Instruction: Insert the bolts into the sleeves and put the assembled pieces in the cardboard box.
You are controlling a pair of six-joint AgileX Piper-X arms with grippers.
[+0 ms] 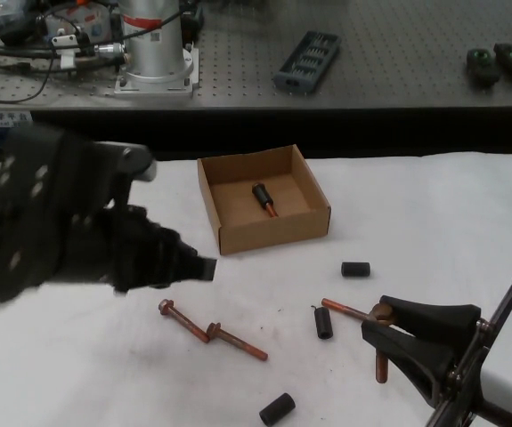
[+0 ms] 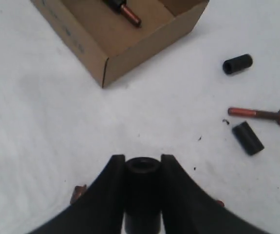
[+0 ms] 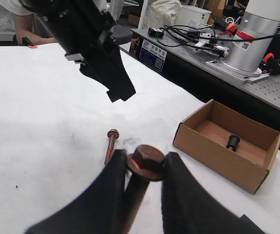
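The left gripper [image 2: 142, 161] is closed on a black sleeve [image 2: 142, 195] and holds it above the white bench top [image 1: 77, 374]. The right gripper [image 3: 145, 156] clamps a copper bolt [image 3: 147, 163] just under its hex head. I judge the joining step is in hand: next, the bolt tip must line up with the sleeve bore. The cardboard box [image 1: 273, 233] contains one assembled piece [image 1: 263, 197].

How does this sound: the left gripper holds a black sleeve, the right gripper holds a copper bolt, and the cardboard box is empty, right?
Not quite. The cardboard box is not empty: the high view shows one assembled piece lying in it. The rest stands: the left gripper holds a black sleeve and the right gripper holds a copper bolt.
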